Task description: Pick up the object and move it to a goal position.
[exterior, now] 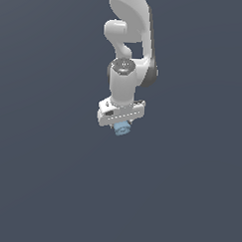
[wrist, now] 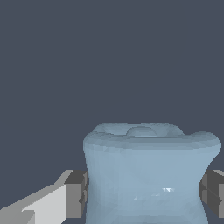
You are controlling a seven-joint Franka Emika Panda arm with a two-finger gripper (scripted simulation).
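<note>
We found the object directly under the hand, tucked up against the white body so that only its pale blue lower end showed in the exterior view. In the wrist view the object filled the space between the two grey pads, one pressed to each flank, with no gap visible on either side. So we judged the hand closed onto the object, its fingers parted only by the width of the piece.

The pads met the waist, above the wider rim. The flare below the pads would not stop the piece sliding down out of the grip while it was carried.

The arm hung straight above the hand, wrist pointing down, which kept the object upright and centred beneath it.

We could not tell whether the object was clear of the bench; the flat dark ground gave no shadow or contact line to judge by. No goal marker showed in either view, so we could not say how far the move had to go.
</note>
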